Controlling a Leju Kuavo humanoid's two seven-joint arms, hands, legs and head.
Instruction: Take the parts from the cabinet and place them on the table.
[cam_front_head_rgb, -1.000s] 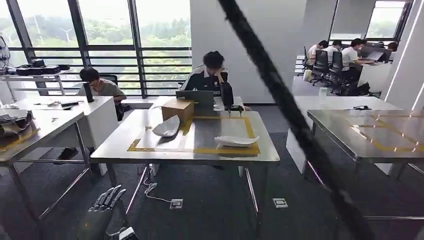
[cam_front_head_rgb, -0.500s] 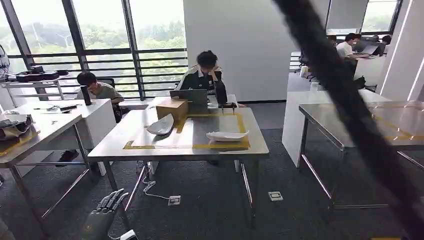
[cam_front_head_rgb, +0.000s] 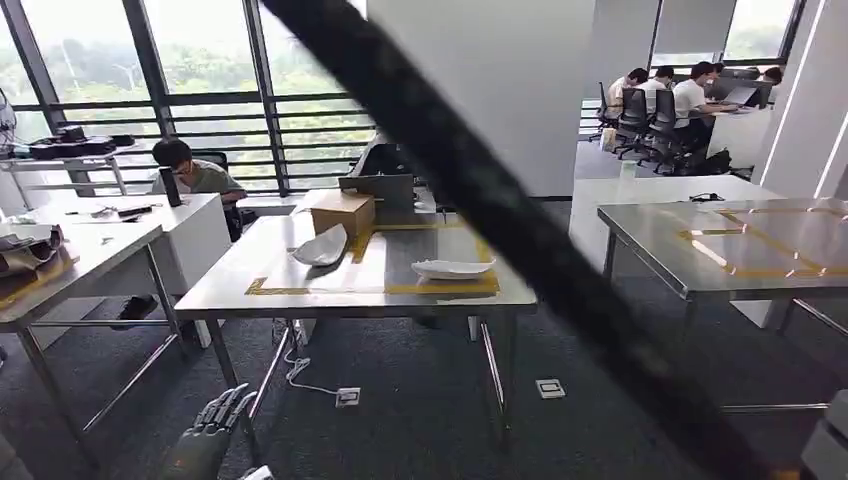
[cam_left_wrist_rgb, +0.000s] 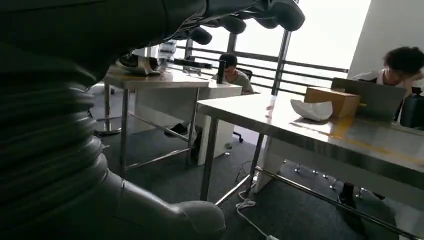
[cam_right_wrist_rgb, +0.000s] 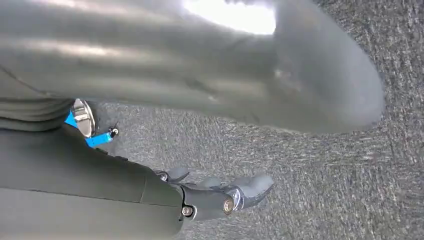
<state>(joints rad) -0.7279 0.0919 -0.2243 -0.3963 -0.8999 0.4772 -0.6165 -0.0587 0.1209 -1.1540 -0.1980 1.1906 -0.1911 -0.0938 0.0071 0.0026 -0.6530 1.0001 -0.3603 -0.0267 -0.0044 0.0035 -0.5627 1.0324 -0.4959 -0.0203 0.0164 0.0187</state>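
The left hand hangs empty, fingers apart, before a steel desk carrying a white part beside a cardboard box.

The counter has a smooth, glossy metal top on metal legs, the box looks like matt brown cardboard, and the floor is rough dark carpet.

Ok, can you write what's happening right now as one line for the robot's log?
left hand: low, holds nothing | right hand: hanging over carpet, grip unclear | steel table with yellow tape: two white curved shell parts, brown cardboard box
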